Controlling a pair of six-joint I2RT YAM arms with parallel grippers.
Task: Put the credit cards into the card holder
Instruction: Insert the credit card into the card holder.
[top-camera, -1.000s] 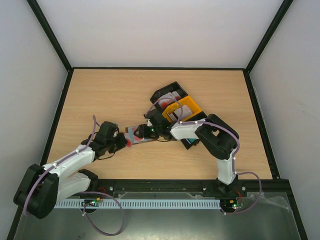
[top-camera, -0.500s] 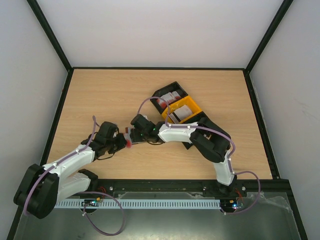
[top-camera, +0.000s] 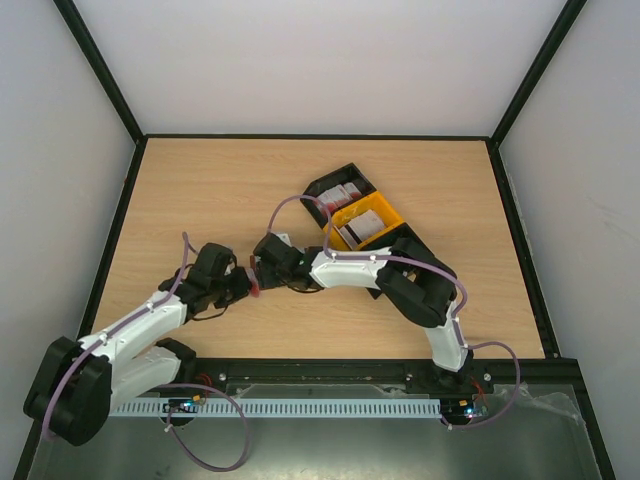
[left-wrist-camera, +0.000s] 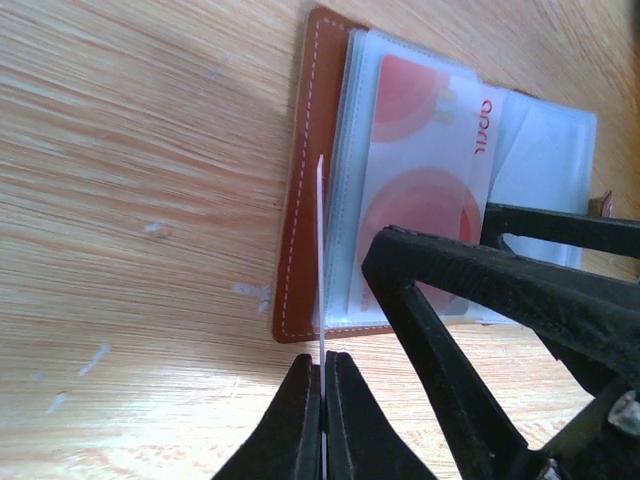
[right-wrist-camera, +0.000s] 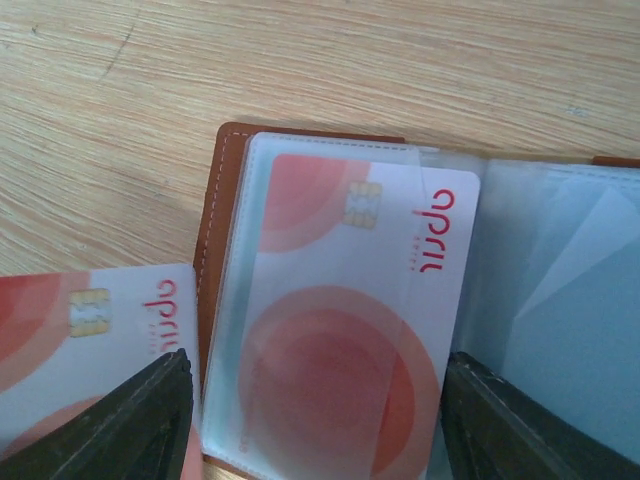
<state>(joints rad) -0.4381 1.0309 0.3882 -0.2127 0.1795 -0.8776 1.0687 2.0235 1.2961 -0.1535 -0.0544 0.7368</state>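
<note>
The brown card holder (right-wrist-camera: 212, 230) lies open on the table, its clear sleeves facing up. One sleeve holds a red-and-white credit card (right-wrist-camera: 340, 330). My right gripper (right-wrist-camera: 315, 365) hovers over that sleeve, open, a finger on each side of it. My left gripper (left-wrist-camera: 322, 358) is shut on a second red-and-white credit card (right-wrist-camera: 90, 340). That card shows edge-on (left-wrist-camera: 321, 250) in the left wrist view, standing along the holder's stitched edge (left-wrist-camera: 300, 200). From above, the left gripper (top-camera: 243, 283) and right gripper (top-camera: 262, 268) meet over the holder and hide most of it.
A black-and-yellow bin tray (top-camera: 385, 212) sits behind the right arm, with more cards in its black compartment (top-camera: 345, 194) and yellow compartment (top-camera: 362, 228). The right gripper's black fingers (left-wrist-camera: 470, 290) cross the left wrist view. Bare wood lies to the far left.
The right arm has shifted slightly left over the card holder, and its jaws have widened. The left arm has barely moved and still holds its card.
</note>
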